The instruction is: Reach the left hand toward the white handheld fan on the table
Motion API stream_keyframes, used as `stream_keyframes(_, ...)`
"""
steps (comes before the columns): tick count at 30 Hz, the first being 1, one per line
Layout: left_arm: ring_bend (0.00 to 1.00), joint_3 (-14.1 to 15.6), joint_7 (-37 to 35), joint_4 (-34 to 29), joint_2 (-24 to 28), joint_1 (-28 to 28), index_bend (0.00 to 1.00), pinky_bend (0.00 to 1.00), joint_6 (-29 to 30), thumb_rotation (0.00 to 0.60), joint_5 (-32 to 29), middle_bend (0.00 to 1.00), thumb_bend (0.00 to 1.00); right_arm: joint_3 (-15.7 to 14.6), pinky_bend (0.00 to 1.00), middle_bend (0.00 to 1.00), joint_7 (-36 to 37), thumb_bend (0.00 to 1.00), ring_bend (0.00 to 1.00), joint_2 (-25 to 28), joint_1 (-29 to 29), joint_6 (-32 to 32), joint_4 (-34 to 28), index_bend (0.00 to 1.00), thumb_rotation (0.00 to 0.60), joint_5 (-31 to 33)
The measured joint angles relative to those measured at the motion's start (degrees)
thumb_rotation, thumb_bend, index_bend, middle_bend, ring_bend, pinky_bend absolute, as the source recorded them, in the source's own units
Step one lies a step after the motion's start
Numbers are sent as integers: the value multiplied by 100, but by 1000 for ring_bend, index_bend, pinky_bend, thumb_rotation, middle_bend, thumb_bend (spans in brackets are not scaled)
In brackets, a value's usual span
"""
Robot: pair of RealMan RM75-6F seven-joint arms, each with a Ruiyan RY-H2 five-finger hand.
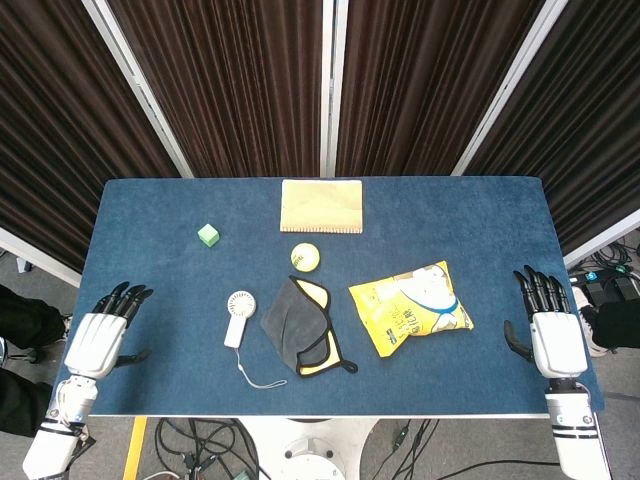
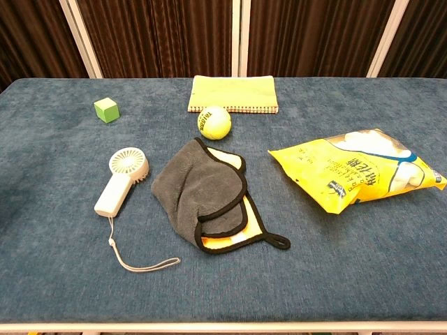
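Left hand [image 1: 100, 335]: at the table's [image 1: 150, 215] left edge, fingers spread, holding nothing, well apart from its target. Reach judged not yet begun.

Green cube [image 1: 208, 235]: far left of centre.

White handheld fan [image 1: 237, 316]: lying flat, left of centre, head away from the robot, wrist cord [image 2: 136, 259] trailing toward the near edge; just beside the grey cloth [image 1: 298, 322].

Notebook [image 1: 321, 206], tennis ball [image 1: 305, 257]: centre, far side.

Yellow snack bag [image 1: 410, 306]: right of centre.

Right hand [image 1: 548, 325]: right edge, fingers extended, empty.

Next move: left hand travels inward and right toward the fan handle, avoiding the cord.
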Motion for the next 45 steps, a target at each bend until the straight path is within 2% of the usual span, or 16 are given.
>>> stream_keyframes(11, 66, -58, 80, -34, -53, 3, 135, 237, 143, 600, 64, 126, 37, 24, 0, 0, 104, 353, 0, 14, 32, -59, 46, 0, 600, 34)
stream_keyframes(19, 69, 113, -73, 7, -109, -103, 135, 260, -24, 600, 363, 134, 46, 53, 0, 0, 127, 353, 0, 48, 16, 56, -24, 0, 600, -32)
stream_keyframes(21, 138, 112, -32, 4, -131, -121, 135, 296, -52, 600, 360, 219, 74, 66, 0, 0, 132, 353, 0, 63, 13, 78, -66, 0, 600, -37)
stream_keyframes(22, 228, 104, 34, -1, -145, -133, 135, 345, -64, 600, 353, 312, 102, 78, 0, 0, 142, 353, 0, 68, 13, 88, -87, 0, 600, -36)
stream_keyframes(24, 486, 93, 182, -15, -166, -159, 135, 510, -100, 600, 339, 525, 176, 113, 0, 0, 162, 353, 0, 72, 15, 120, -129, 0, 600, -29)
stream_keyframes(26, 681, 95, 382, -67, -177, -201, 135, 648, -198, 600, 309, 686, 241, 115, 0, 0, 133, 353, 0, 73, 5, 149, -165, 0, 600, -29)
stream_keyframes(28, 789, 124, 504, -146, -174, -250, 135, 721, -368, 600, 269, 795, 299, 102, 0, 0, 78, 353, 0, 88, -8, 172, -205, 0, 600, -43)
stream_keyframes(32, 819, 227, 592, -211, -187, -378, 136, 738, -773, 600, 222, 822, 355, 142, 0, 0, -8, 353, 0, 157, -3, 221, -301, 0, 600, -63)
stream_keyframes(40, 818, 368, 704, -178, -428, -774, 136, 736, -1677, 600, 28, 823, 377, 163, 0, 0, -130, 353, 0, 177, 42, 173, -470, 0, 600, -38)
stream_keyframes(45, 819, 316, 804, -35, -720, -941, 136, 736, -1848, 600, -99, 824, 379, 155, 0, 0, -195, 352, 0, 173, 52, 156, -515, 0, 600, -25)
